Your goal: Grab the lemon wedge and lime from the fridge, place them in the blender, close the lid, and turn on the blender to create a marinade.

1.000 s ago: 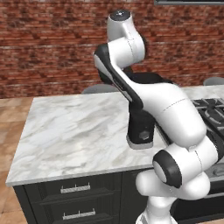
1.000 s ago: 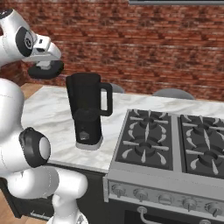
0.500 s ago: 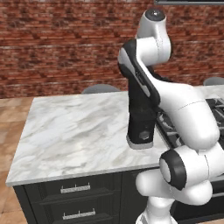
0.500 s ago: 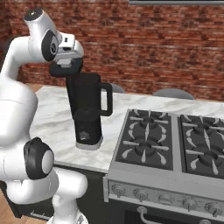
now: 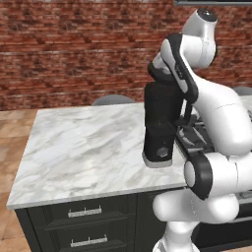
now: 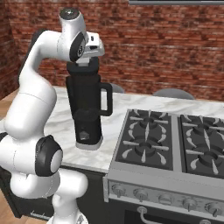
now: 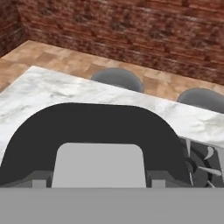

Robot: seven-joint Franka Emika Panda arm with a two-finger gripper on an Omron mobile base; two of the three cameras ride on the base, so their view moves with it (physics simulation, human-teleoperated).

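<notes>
Right base view: marble counter (image 6: 65,120) beside stove (image 6: 175,148), brick wall (image 6: 175,48) behind.

No readable text, labels, brands, numbers or signs anywhere. Blank on the blender (image 6: 89,113), blank on the stove's front panel (image 6: 166,197) and its knobs, blank on the marble counter (image 5: 83,147), the drawer fronts and the brick wall.

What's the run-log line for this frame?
phase: close lid | lid: in grasp, over blender jar mouth | seated: cannot tell | blender: upright on counter, beside stove
</notes>
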